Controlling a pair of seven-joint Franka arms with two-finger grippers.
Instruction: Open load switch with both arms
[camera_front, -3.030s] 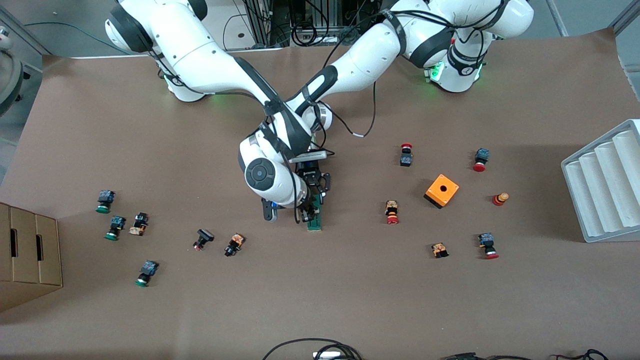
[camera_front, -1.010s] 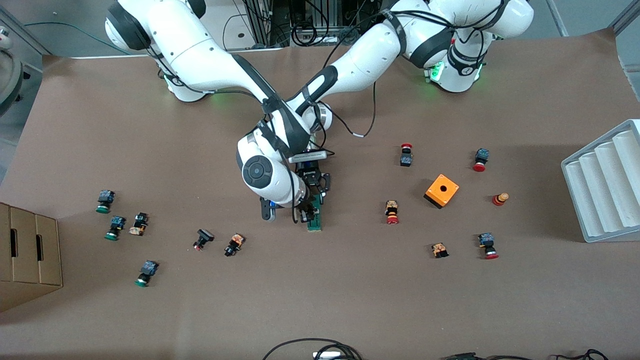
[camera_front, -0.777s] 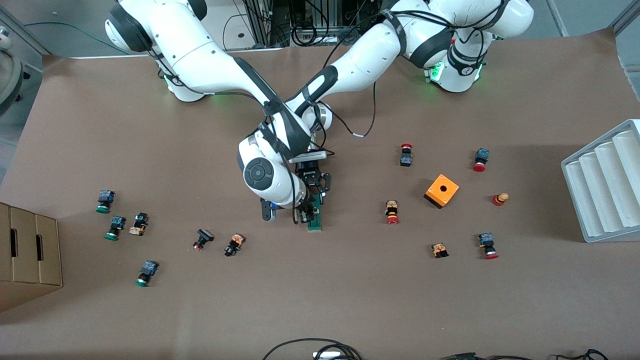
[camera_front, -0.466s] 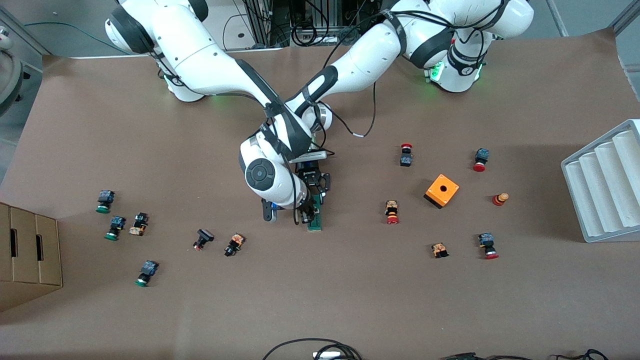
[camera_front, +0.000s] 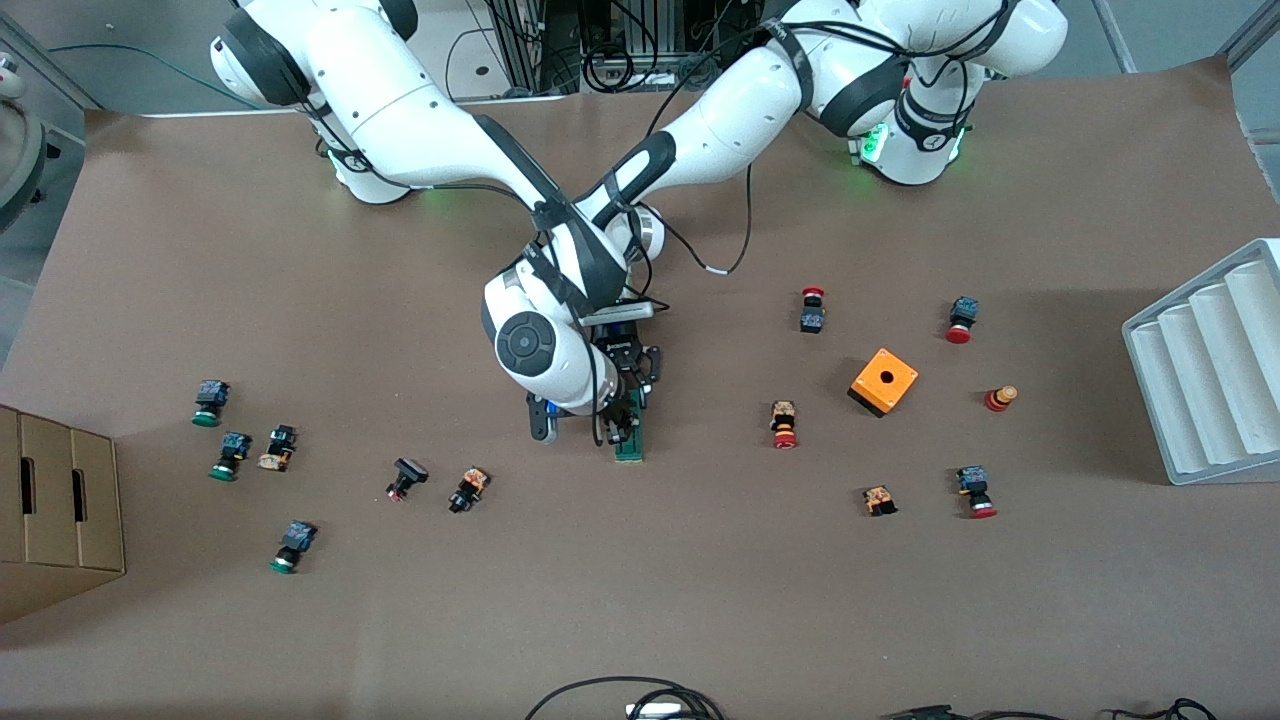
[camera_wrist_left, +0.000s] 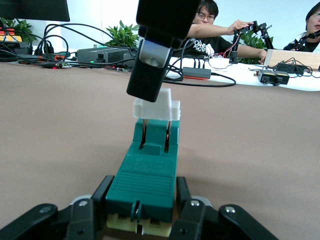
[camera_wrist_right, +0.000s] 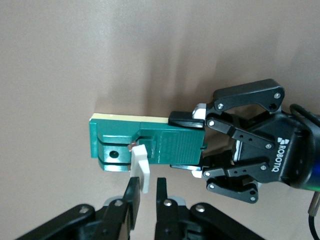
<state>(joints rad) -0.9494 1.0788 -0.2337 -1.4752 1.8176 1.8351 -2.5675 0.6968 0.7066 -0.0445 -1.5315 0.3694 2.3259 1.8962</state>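
The dark-green load switch (camera_front: 631, 443) lies flat on the brown table, mid-table. My left gripper (camera_front: 634, 400) is shut on the end of its body farther from the front camera, one finger on each long side (camera_wrist_left: 145, 187). In the left wrist view the switch (camera_wrist_left: 147, 170) runs away from the camera to its white tab (camera_wrist_left: 156, 107). My right gripper (camera_front: 612, 432) comes in from above the switch (camera_wrist_right: 150, 145). Its fingers (camera_wrist_right: 146, 192) are closing around the white tab (camera_wrist_right: 141, 167), which sticks up. The left gripper (camera_wrist_right: 187, 144) shows there clamping the body.
Small red- and green-capped pushbuttons lie scattered; the nearest are one (camera_front: 468, 489) toward the right arm's end and one (camera_front: 784, 424) toward the left arm's end. An orange box (camera_front: 884, 381), a grey ribbed tray (camera_front: 1215, 365) and a cardboard box (camera_front: 55, 510) stand farther out.
The right arm's wrist has shifted slightly toward the switch. The left arm and the switch have stayed where they were.
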